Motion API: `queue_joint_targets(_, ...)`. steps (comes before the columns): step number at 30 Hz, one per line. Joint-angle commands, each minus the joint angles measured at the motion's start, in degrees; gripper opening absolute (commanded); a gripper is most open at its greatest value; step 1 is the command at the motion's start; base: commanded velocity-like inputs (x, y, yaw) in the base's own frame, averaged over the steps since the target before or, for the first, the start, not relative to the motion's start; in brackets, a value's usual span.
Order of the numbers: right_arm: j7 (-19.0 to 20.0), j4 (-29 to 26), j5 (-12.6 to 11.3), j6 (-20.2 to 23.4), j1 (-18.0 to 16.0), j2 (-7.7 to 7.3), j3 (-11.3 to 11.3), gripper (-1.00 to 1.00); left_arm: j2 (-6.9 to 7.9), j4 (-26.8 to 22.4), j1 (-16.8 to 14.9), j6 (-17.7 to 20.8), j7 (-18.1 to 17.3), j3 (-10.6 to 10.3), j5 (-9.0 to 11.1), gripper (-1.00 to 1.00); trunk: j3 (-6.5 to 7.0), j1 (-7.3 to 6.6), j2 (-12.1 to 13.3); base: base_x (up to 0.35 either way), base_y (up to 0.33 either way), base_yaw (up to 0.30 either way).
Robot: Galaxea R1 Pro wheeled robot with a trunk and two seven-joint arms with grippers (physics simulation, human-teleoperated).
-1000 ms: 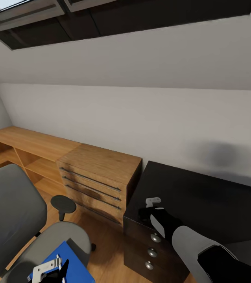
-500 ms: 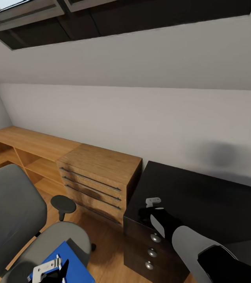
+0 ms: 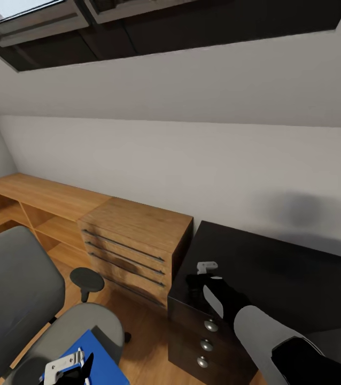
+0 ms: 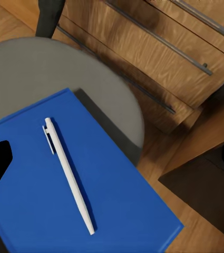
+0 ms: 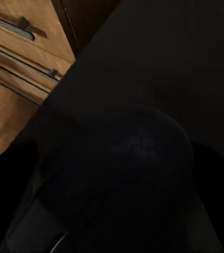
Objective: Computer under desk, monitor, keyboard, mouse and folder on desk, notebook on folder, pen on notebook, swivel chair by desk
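Left pincer [image 3: 69,369]: hangs over the flat bright blue folder [image 4: 85,184] on the round grey chair seat [image 4: 64,68]. Directly beneath, a slim white pen [image 4: 69,176] lies on the cover. Bare blue cover on either side of it. Ahead: strip of wooden floor [image 3: 138,331], then the light wooden drawer unit with bar handles [image 3: 133,240]. To its side, the tall grey chair back [image 3: 10,299].

Right pincer [image 3: 205,278]: over the matte black desk top [image 3: 277,267]; a small dark rounded mouse [image 5: 127,179] held between its fingers. Bare top beyond, up to the white wall [image 3: 192,171].
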Motion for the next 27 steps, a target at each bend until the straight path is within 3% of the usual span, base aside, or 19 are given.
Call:
queue_joint_targets(1, -0.54, -3.11, -0.56, 0.45, 1.00, -0.22, 0.42, -1.00, 0.02, -0.14, 0.02, 0.30, 0.30, -0.04, 0.60, 1.00, 0.12, -0.22, 0.38, -0.107, 0.000, 0.000)
queue_joint_targets(2, -0.78, -4.78, -0.56, 0.69, 1.72, -0.34, 0.42, -1.00, 0.02, -0.14, 0.02, 0.30, 0.30, -0.04, 0.60, 1.00, 0.30, -0.44, 0.78, -0.149, 0.000, 0.000)
queue_joint_targets(5, -4.75, -17.06, -0.54, 4.42, 7.35, -1.08, 0.36, -1.00, 0.02, -0.14, 0.02, 0.30, 0.30, -0.03, 0.59, 1.00, 0.84, -1.10, 1.98, -0.249, 0.000, 0.000)
queue_joint_targets(8, -18.65, -40.23, -0.63, 10.32, 19.30, -1.58, 0.40, -1.00, 0.02, -0.14, 0.02, 0.30, 0.31, -0.05, 0.59, 1.00, 1.38, -1.76, 3.19, -0.309, 0.000, 0.000)
queue_joint_targets(11, -24.71, -50.16, -1.27, 12.00, 24.14, -1.70, 0.41, -1.00, 0.02, -0.14, 0.02, 0.30, 0.29, -0.05, 0.61, 1.00, 1.92, -2.42, 4.39, -0.261, 0.000, 0.000)
queue_joint_targets(15, -27.35, -55.32, -2.12, 12.73, 26.33, -1.74, 0.46, -1.00, 0.02, -0.14, 0.02, 0.31, 0.23, -0.03, 0.67, 1.00, 2.64, -3.30, 6.00, -0.066, 0.000, 0.000)
queue_joint_targets(20, -27.83, -57.59, -2.20, 12.70, 26.68, -1.74, 0.47, -1.00, 0.02, -0.31, 0.08, 0.22, 0.22, -0.03, 0.68, 1.00, 3.54, -4.40, 8.00, -0.009, 0.000, 0.000)
queue_joint_targets(23, -30.12, -59.91, -2.57, 12.62, 26.79, -1.68, 0.50, -1.00, 0.02, -0.60, 0.10, 0.14, 0.22, -0.05, 0.68, 1.00, 4.07, -5.06, 9.20, -0.023, 0.000, 0.000)
queue_joint_targets(27, -32.16, -60.62, -5.46, 12.39, 27.27, -1.75, 0.42, -1.00, 0.02, -0.66, 0.11, 0.12, 0.22, -0.03, 0.68, 1.00, 4.81, -5.93, 10.81, -0.255, 0.000, -0.068)
